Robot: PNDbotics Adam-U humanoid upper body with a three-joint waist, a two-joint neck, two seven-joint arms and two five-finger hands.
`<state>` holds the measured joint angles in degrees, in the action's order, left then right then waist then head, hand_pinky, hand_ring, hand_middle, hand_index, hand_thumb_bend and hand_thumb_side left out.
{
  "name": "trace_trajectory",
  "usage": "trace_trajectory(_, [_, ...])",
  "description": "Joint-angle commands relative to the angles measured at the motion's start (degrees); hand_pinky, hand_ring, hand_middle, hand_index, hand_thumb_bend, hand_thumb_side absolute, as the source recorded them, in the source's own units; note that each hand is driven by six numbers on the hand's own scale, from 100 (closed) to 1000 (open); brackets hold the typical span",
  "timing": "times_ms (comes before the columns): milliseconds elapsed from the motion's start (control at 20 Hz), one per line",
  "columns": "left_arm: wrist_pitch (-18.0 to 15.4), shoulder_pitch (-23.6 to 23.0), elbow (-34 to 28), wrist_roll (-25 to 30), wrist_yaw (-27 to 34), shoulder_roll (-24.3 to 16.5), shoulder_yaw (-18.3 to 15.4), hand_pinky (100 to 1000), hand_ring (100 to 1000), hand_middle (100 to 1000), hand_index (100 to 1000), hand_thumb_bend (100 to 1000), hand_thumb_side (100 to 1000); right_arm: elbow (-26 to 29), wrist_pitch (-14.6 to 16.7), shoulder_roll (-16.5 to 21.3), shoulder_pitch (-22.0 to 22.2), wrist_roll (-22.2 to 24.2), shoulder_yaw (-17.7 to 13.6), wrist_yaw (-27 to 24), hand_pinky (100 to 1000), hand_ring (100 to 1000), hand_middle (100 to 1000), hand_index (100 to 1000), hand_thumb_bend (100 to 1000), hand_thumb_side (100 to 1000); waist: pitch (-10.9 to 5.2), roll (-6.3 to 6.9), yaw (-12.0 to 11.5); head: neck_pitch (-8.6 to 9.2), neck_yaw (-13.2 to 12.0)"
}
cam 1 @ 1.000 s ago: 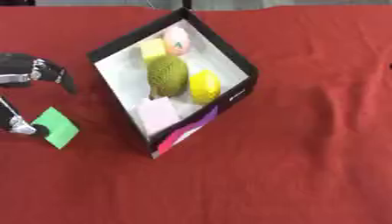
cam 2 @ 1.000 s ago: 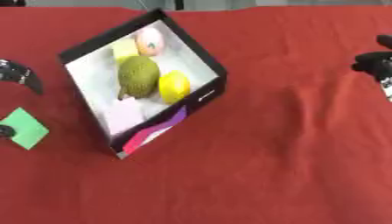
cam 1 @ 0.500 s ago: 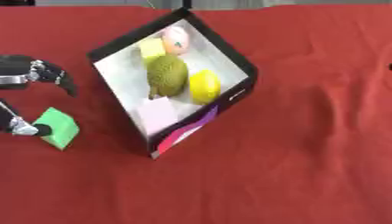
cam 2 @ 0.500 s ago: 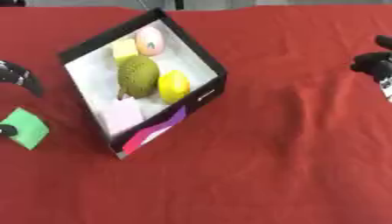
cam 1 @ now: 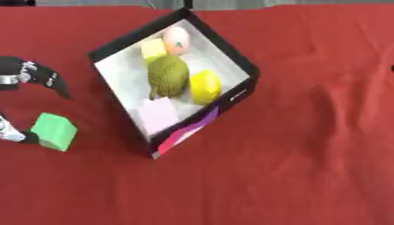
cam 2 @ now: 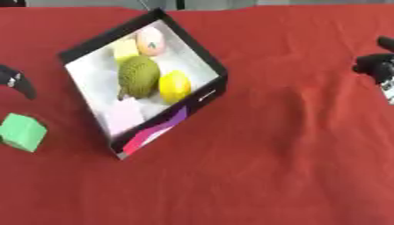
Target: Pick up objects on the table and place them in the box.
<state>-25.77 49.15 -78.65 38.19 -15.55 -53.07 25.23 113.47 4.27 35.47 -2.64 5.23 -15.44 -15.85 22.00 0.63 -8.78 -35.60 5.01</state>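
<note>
Left hand (cam 1: 31, 79): at the far left edge of the surface; dark curved fingers arch above and beside the green block, and a lighter part of the hand shows low at the edge, touching the block's left side. The fingers look spread around the block and not closed on it, though whether the upper ones touch it cannot be told.
Green block (cam 1: 54, 132): on the red surface (cam 1: 292, 167), near the left edge, well left of the box and outside it.
Box (cam 1: 232, 96): black, white inside, standing askew left of centre; it holds a pink ball, a pale yellow block, a knobbly green fruit, a lemon and a pale pink block.
Right hand (cam 2: 377, 66): at the far right edge, only partly seen; whether it is open or curled cannot be told, and no object is seen in it.
Step in hand: likely the grasp of the green block, the one object outside the box.
Next move: closing the fingers on the block, lifting it, carrying it right over the box rim and releasing it among the other items.
</note>
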Motion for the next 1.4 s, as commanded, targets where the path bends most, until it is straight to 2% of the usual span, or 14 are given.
trace_trajectory(50, [-11.63, 0.43, -0.02, 12.8, -1.8, -2.33, -0.67, 806, 818, 755, 820, 625, 100, 1.12, -0.04, 1.12, -0.09, 0.02, -0.37, 0.34, 954, 799, 738, 947, 100, 563, -1.01, 0.09, 0.0, 0.4, -0.27])
trace_trajectory(700, [-11.73, 0.93, 1.93, 12.02, -5.83, -0.24, 0.43, 801, 814, 752, 814, 623, 100, 1.12, -0.54, 0.55, -0.26, 0.3, -0.32, 0.68, 955, 798, 738, 946, 100, 565, -0.83, -0.08, -0.08, 0.36, -0.32])
trace_trajectory(1050, [-11.78, 1.92, 3.54, 9.85, -7.42, 1.97, 1.3, 785, 795, 727, 805, 566, 100, 1.12, -0.83, 0.29, -0.38, 0.44, -0.26, 0.93, 955, 799, 738, 947, 100, 566, -0.73, -0.08, -0.11, 0.43, -0.27])
trace_trajectory(1100, [-11.75, 2.01, 3.65, 9.53, -7.49, 2.2, 1.43, 779, 781, 702, 795, 555, 100, 1.12, -0.87, 0.27, -0.39, 0.47, -0.26, 0.95, 956, 799, 738, 947, 100, 566, -0.72, -0.08, -0.1, 0.46, -0.28])
trace_trajectory(1150, [-11.71, 2.1, 3.7, 9.29, -7.66, 2.35, 1.58, 769, 760, 668, 774, 545, 100, 1.12, -0.89, 0.25, -0.39, 0.48, -0.26, 0.98, 956, 799, 738, 947, 100, 566, -0.73, -0.08, -0.08, 0.46, -0.26])
trace_trajectory(1200, [-11.62, 2.19, 3.61, 8.96, -7.94, 2.42, 1.66, 731, 682, 575, 686, 532, 100, 1.12, -0.91, 0.23, -0.36, 0.47, -0.28, 1.01, 956, 799, 738, 947, 100, 566, -0.74, -0.07, -0.07, 0.44, -0.27])
trace_trajectory(1250, [-11.5, 2.22, 3.36, 8.45, -8.29, 2.41, 1.71, 724, 667, 562, 673, 531, 100, 1.12, -0.91, 0.22, -0.32, 0.45, -0.3, 1.03, 956, 799, 738, 947, 100, 566, -0.75, -0.06, -0.06, 0.44, -0.27])
trace_trajectory(1300, [-11.37, 2.16, 2.98, 7.84, -8.47, 2.34, 1.66, 648, 554, 469, 561, 491, 100, 1.12, -0.9, 0.22, -0.3, 0.44, -0.31, 1.04, 956, 799, 738, 947, 100, 565, -0.75, -0.05, -0.06, 0.45, -0.23])
trace_trajectory(1400, [-10.82, 1.82, 1.3, 5.95, -8.15, 1.68, 0.88, 589, 481, 394, 474, 495, 100, 1.12, -0.86, 0.26, -0.25, 0.41, -0.35, 1.04, 956, 799, 739, 947, 100, 565, -0.76, -0.03, -0.1, 0.45, -0.13])
